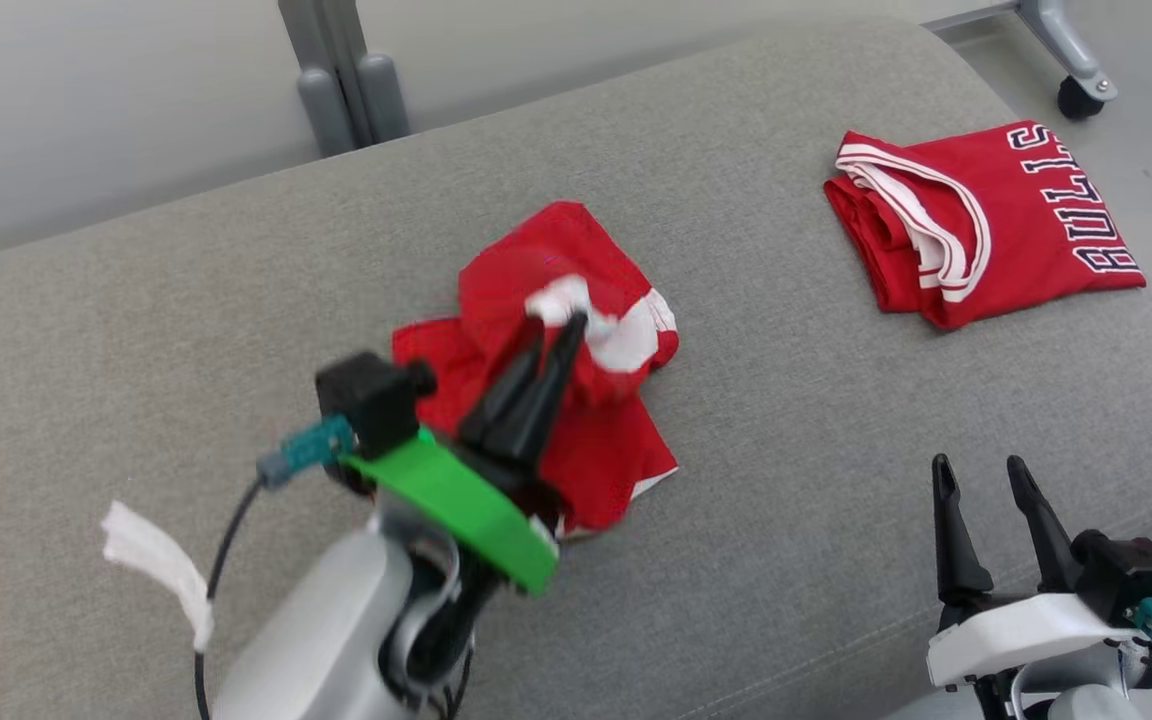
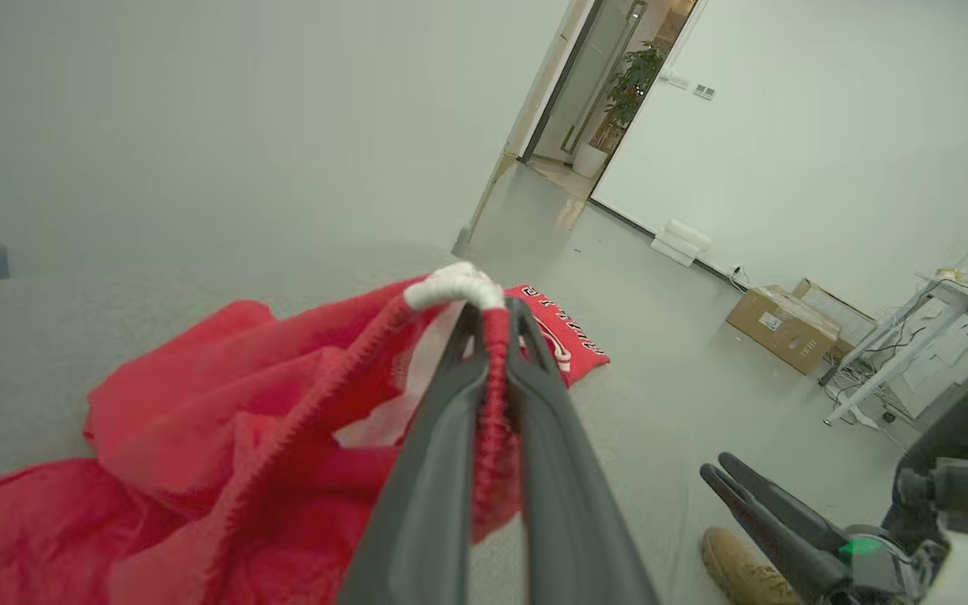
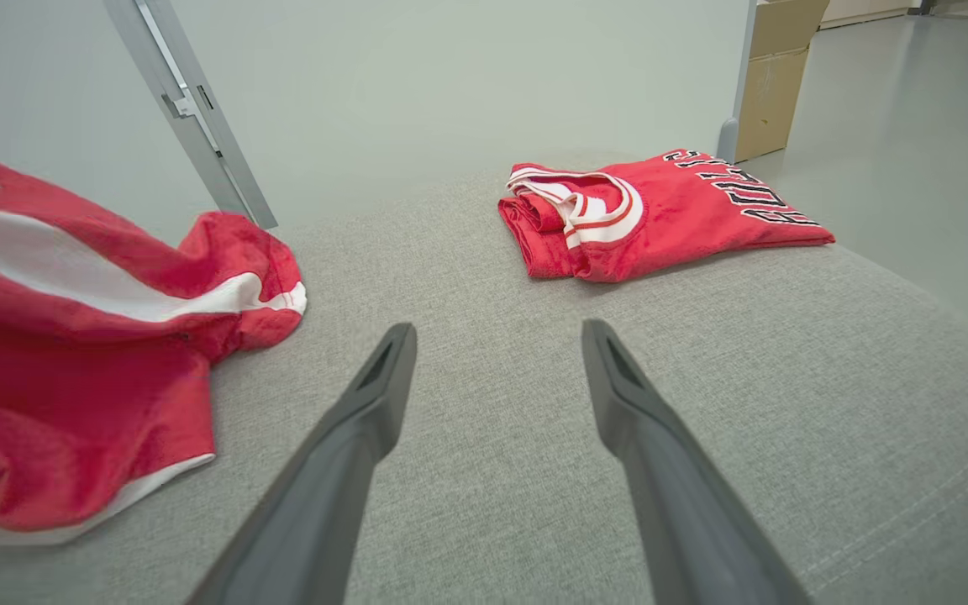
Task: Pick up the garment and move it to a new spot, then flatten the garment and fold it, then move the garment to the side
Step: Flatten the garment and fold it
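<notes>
A crumpled red garment (image 1: 546, 380) with white trim lies in a heap in the middle of the grey cushion (image 1: 796, 420). My left gripper (image 1: 558, 328) is shut on a pinch of its red-and-white edge and holds that part raised above the heap; the cloth (image 2: 223, 454) hangs down from between the fingers (image 2: 492, 315) in the left wrist view. My right gripper (image 1: 981, 470) stands open at the lower right, apart from the heap, nothing between its fingers (image 3: 497, 336). The garment's lower folds (image 3: 72, 353) lie to its left.
A second red jersey (image 1: 986, 225), folded, with BULLS lettering, lies at the cushion's far right (image 3: 660, 214). Grey frame posts (image 1: 346, 80) stand behind the cushion. A castor (image 1: 1081, 95) sits at the top right. A person's tan shoe (image 2: 736, 567) is on the floor, with boxes (image 2: 786, 323) beyond.
</notes>
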{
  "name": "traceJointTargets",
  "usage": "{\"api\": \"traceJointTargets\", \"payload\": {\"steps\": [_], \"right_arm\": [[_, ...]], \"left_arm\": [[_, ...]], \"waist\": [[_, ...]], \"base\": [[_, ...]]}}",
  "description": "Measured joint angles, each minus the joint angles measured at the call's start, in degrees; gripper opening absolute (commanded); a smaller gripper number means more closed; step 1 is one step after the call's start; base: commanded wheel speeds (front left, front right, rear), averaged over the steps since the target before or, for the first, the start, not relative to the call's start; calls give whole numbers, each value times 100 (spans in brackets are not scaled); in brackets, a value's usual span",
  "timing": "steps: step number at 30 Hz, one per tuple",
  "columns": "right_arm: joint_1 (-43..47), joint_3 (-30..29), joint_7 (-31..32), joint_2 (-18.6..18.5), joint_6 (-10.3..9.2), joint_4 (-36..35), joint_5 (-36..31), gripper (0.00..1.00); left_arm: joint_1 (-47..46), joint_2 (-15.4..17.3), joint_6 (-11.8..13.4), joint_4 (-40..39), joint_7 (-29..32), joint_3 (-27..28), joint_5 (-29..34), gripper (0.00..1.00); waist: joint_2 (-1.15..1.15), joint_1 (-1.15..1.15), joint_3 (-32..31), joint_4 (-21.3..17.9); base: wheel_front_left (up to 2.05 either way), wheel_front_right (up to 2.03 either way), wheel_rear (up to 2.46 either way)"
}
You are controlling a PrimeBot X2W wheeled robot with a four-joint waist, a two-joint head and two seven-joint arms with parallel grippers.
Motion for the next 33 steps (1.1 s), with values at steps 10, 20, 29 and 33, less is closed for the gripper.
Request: {"api": "traceJointTargets", "payload": {"steps": [10,20,29,33], "right_arm": [[352,-225,-1,2,0,199,-258,100],[517,-269,0,0,0,299,-316,100],[566,-233,-1,1,0,332,-358,100],[565,-201,-1,2,0,326,-364,100]], "left_arm": [[2731,849,46,-745,18,-657,-713,0],[3367,802,222,264,-691,480,-1007,0],[3171,503,48,1066,-711,1287,-289,75],[3132,347,22,1282,-716,1449,-27,100]], "waist": [[0,0,-350,528],[0,0,-721,1103],[0,0,-974,1516],[0,0,-1006,1577]], "base": [[0,0,0],[0,0,0],[0,0,0],[0,0,0]]}}
